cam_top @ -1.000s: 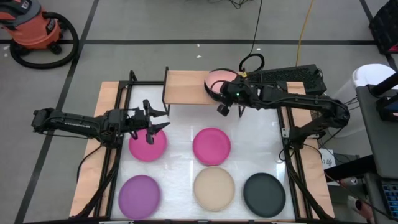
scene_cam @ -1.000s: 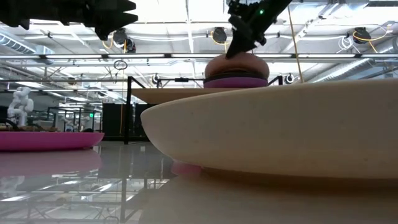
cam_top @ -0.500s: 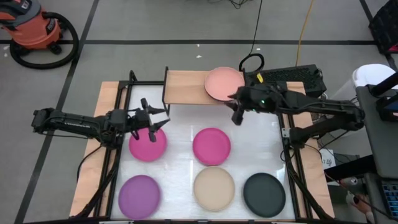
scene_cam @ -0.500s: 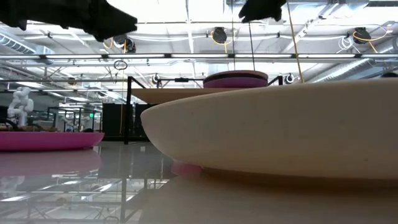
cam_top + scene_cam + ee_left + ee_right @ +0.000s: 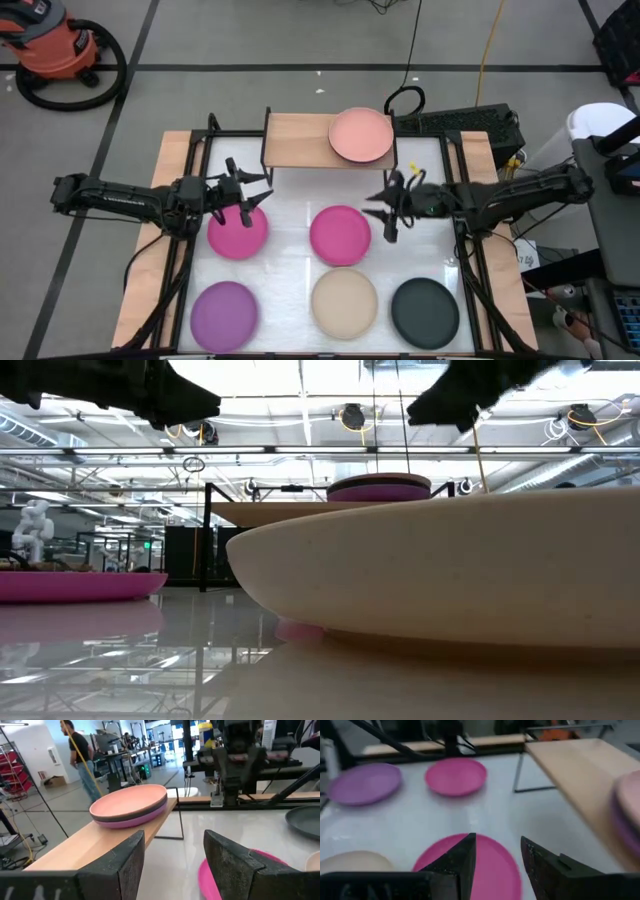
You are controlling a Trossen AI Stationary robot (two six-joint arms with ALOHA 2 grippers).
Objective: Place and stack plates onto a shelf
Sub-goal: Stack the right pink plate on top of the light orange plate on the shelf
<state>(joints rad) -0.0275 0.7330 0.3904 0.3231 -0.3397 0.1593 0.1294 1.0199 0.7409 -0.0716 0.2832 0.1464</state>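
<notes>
The wood shelf stands at the table's far edge. A stack of plates with a salmon pink one on top rests on its right end; the left wrist view shows dark grey and purple plates under the salmon one. Flat on the table lie a magenta plate, a second magenta plate, a purple one, a beige one and a dark grey one. My left gripper is open and empty above the far edge of the left magenta plate. My right gripper is open and empty above the right edge of the middle magenta plate.
A black keyboard lies behind the shelf's right end. An orange vacuum stands on the floor beyond the far left corner. A person shows in the room behind. The shelf's left half is bare wood.
My right gripper has let go of the salmon plate, which now lies flat on top of the shelf's stack. The gripper has drawn back from the shelf toward the table's near edge, to the middle magenta plate.
</notes>
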